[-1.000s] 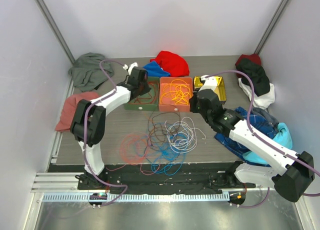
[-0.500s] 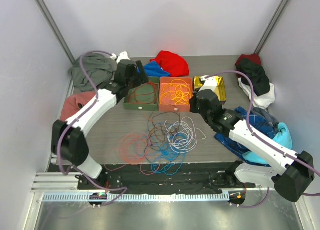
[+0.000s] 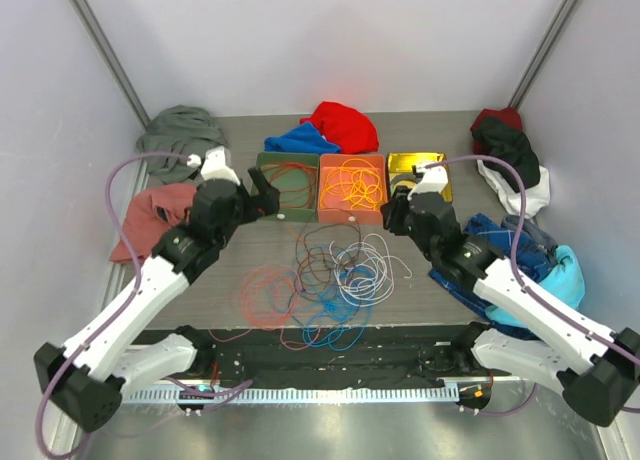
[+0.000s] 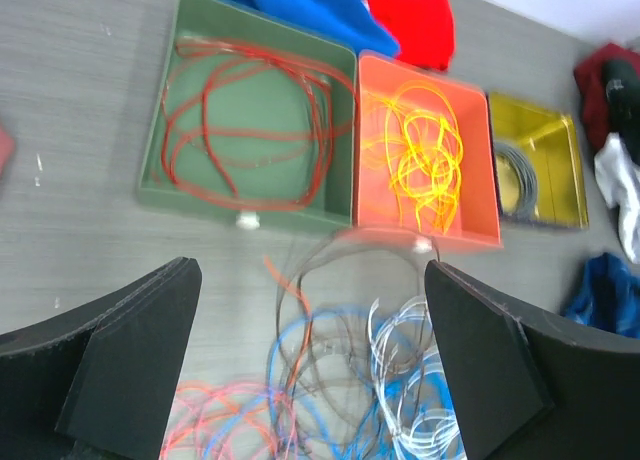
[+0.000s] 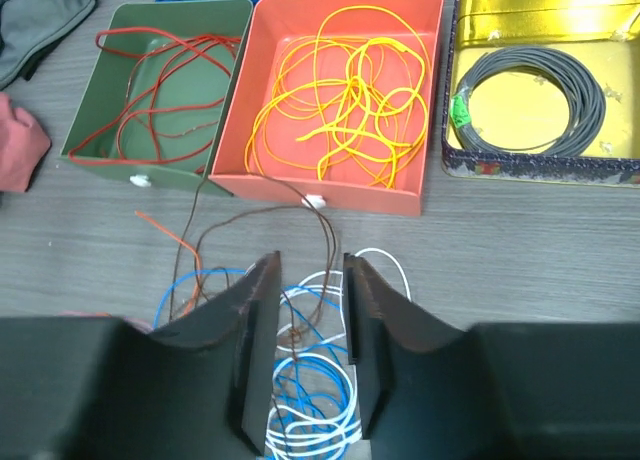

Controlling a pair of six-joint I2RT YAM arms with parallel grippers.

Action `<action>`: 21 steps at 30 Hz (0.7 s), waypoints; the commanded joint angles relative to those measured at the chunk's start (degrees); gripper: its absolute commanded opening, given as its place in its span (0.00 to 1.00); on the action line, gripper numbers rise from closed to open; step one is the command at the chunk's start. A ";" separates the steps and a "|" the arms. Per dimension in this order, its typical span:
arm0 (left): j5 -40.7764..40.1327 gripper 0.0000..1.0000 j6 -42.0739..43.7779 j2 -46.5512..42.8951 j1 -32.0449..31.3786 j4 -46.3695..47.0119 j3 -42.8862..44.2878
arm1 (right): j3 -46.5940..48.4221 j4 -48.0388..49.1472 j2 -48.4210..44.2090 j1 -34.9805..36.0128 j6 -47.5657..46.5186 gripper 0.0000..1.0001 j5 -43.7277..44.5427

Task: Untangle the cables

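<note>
Loose cables [image 3: 335,275] are lying heaped on the table [image 3: 275,242], just on the near side of the green tray [image 3: 300,180] and the orange tray [image 3: 350,185]. Above them the left hand [image 4: 311,267] is hanging wide open, gripping nothing. The heap is sitting ahead of it and below. Opposite, the right hand [image 5: 308,262] is hovering with jaws narrowly parted and apparently empty. A brown loop [image 5: 265,220] is lying straight ahead of it. Right is looking nearer. The heap is showing no single long axis.
</note>
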 commanded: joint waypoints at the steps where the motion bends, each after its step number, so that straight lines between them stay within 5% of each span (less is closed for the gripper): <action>1: -5.11 1.00 -1.02 -9.19 -4.08 -1.38 -6.14 | -5.42 4.01 -5.71 0.22 1.24 0.42 -2.01; 7: -11.01 1.00 -1.19 -14.66 -9.44 -4.29 -11.60 | -13.35 6.21 -10.73 0.22 3.79 0.51 -3.77; 15: -0.65 0.96 -6.55 -11.32 -10.76 -3.59 -15.90 | -10.27 -0.82 -7.22 0.31 3.27 0.46 -8.96; 21: -2.03 0.94 -8.84 -11.24 -11.38 -6.03 -19.60 | -12.21 -0.56 -9.51 0.40 3.71 0.44 -9.93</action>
